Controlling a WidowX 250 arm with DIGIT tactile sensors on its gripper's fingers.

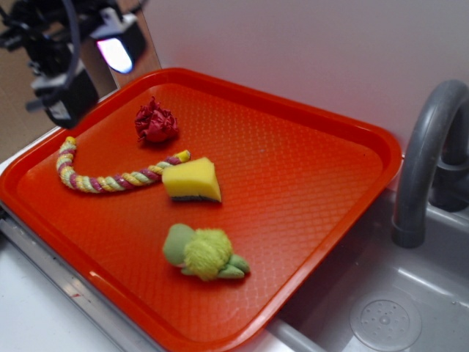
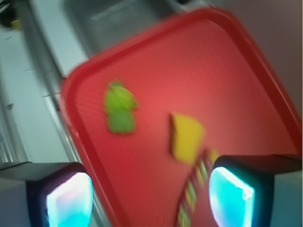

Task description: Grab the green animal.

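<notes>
The green animal lies on the red tray, well apart from the gripper, beyond the yellow sponge wedge and braided rope from it. The gripper hangs above the tray's far left corner, fingers spread wide, holding and touching nothing. No readable writing shows
</notes>
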